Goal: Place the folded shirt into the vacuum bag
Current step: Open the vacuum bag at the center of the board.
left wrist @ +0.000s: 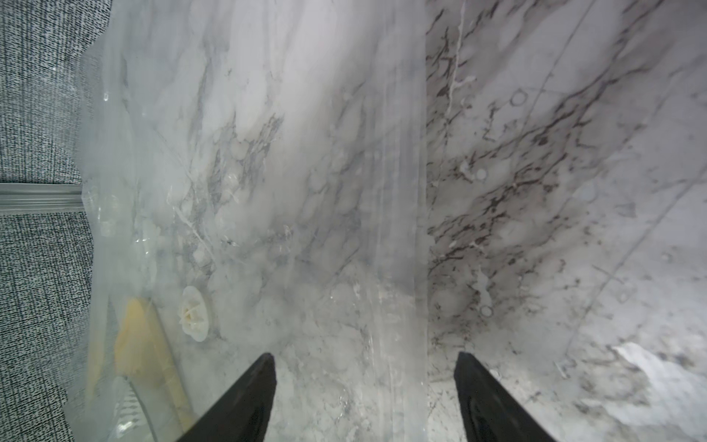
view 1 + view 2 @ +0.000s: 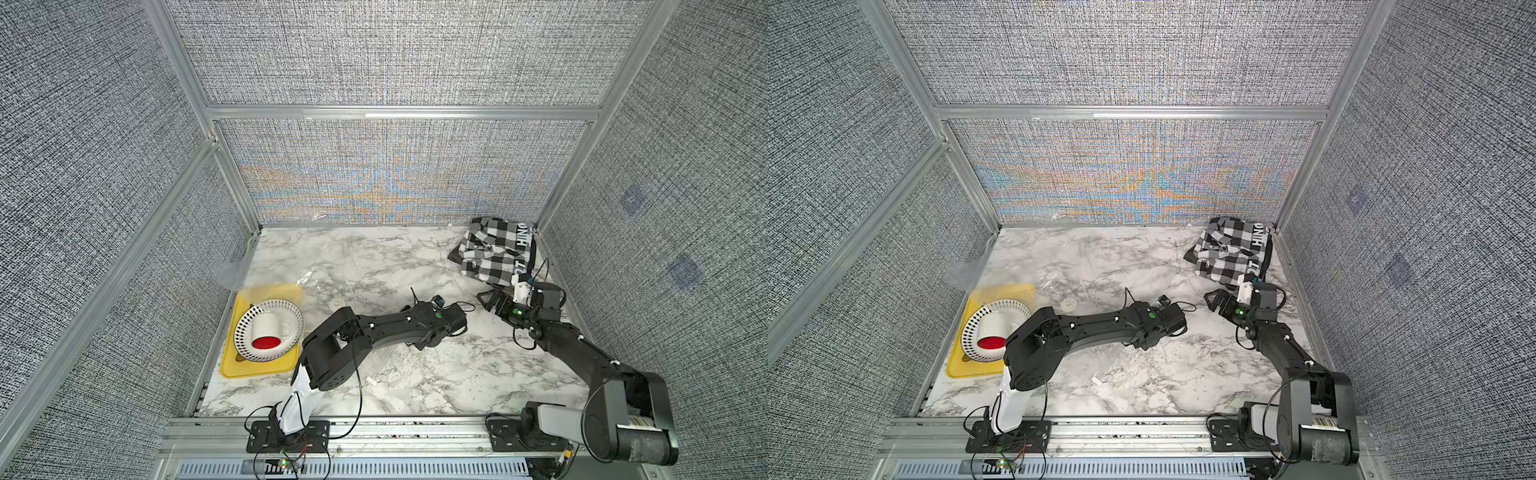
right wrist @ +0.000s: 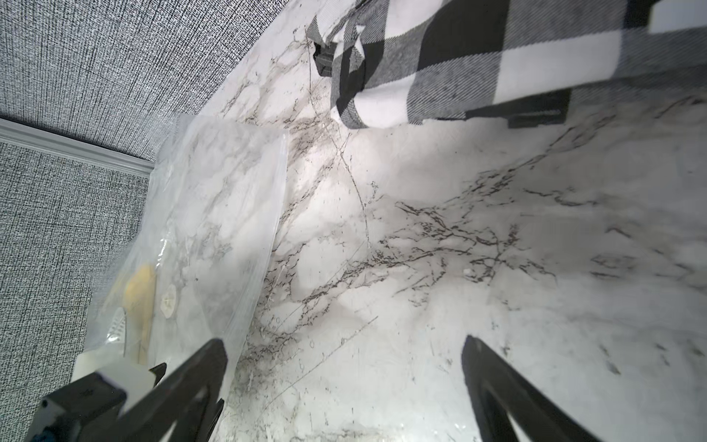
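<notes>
Clear vacuum bag (image 1: 267, 153) lies below parted left end effector (image 1: 364, 356); right end effector (image 3: 343, 340) gapes empty.

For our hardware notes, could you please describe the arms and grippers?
Both are black and jointed, with loose black cables and green wrist lights. The left arm has a white lower link, the right arm a grey one. The left gripper and right gripper have black tapering fingers.
</notes>
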`<control>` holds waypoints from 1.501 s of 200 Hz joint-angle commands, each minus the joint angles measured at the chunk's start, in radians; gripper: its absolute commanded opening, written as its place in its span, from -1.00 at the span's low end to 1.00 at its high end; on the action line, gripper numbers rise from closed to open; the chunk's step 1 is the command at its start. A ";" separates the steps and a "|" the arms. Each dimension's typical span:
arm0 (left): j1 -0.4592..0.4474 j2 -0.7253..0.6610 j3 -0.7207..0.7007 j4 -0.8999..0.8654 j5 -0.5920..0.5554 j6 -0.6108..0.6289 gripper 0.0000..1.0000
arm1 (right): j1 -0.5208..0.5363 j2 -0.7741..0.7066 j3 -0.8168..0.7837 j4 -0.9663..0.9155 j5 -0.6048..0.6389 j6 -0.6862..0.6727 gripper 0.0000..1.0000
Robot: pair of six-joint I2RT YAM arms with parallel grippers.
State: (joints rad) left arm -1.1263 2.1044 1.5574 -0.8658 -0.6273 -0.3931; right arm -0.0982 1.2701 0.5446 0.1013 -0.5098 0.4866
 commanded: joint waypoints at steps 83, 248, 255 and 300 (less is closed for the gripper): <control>0.013 0.064 0.039 -0.014 -0.054 -0.006 0.25 | -0.001 0.002 -0.004 0.029 -0.026 0.003 0.97; 0.034 0.085 0.098 -0.068 -0.163 -0.046 -0.10 | -0.001 -0.002 -0.008 0.040 -0.047 0.006 0.97; 0.039 0.085 0.102 -0.070 -0.164 -0.046 -0.11 | -0.002 -0.002 -0.006 0.040 -0.047 0.007 0.97; 0.061 0.076 0.128 -0.076 -0.182 -0.047 -0.14 | -0.002 0.002 -0.010 0.045 -0.053 0.009 0.97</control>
State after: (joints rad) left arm -1.0771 2.1914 1.6737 -0.9192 -0.7784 -0.4282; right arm -0.1001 1.2697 0.5354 0.1238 -0.5541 0.4934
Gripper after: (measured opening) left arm 0.431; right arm 0.986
